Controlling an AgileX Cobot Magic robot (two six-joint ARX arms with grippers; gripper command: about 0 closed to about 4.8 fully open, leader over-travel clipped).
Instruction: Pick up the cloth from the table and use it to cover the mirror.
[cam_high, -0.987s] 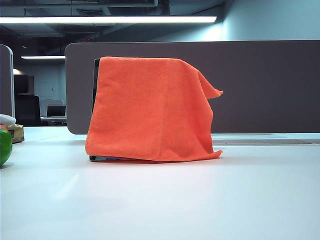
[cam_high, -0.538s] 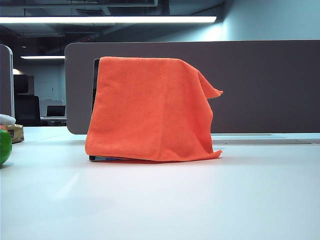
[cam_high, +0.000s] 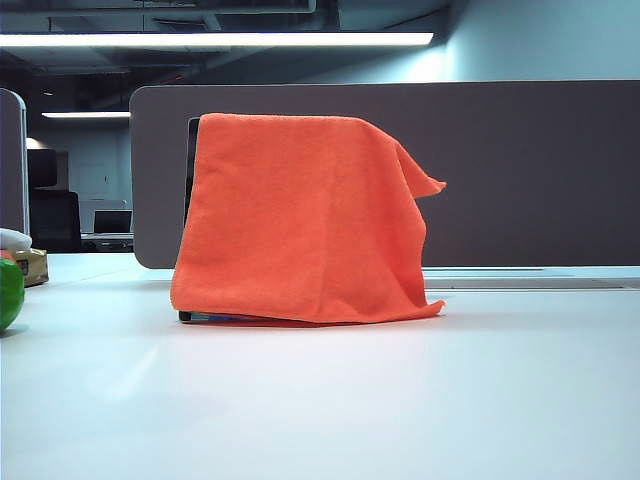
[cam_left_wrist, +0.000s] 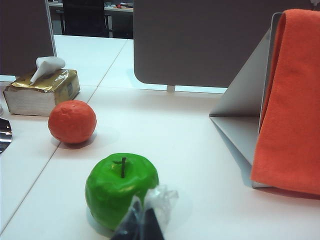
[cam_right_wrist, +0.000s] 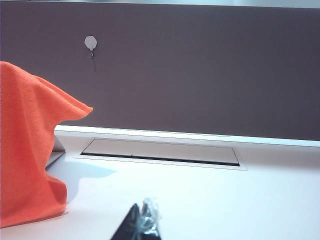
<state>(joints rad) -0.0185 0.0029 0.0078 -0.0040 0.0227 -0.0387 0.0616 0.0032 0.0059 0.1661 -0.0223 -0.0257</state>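
Fingers, left gripper (cam_left_wrist: 141, 225): closed together, they hold nothing; only the tips show at the edge of the left wrist view, with some clear film on them, just in front of the apple.
Fingers, right gripper (cam_right_wrist: 142, 226): also closed and empty; the tips show low in the right wrist view, above bare table, apart from the cloth.
Grippers in exterior view: none of the two is seen there.
Cloth (cam_high: 300, 215): one, orange, it hangs over the mirror and covers almost the whole front; its lower edge reaches down to the table, and one corner sticks out to the right in the exterior view.
Mirror (cam_high: 190, 165): one, upright; only a thin dark strip at the left side and a bit of the base show beside the cloth. The left wrist view shows its grey back support (cam_left_wrist: 245, 107), which stands on the table.
Table (cam_high: 320, 400): one, white, smooth.
Partition (cam_high: 540, 170): one wide grey panel behind the mirror.
Apple (cam_left_wrist: 121, 189): one, green, on the table to the left of the mirror.
Orange (cam_left_wrist: 72, 121): one, behind the apple, not touching it.
Tissue box (cam_left_wrist: 41, 91): one, gold and white, a tissue stands out of its top; it is behind the orange.
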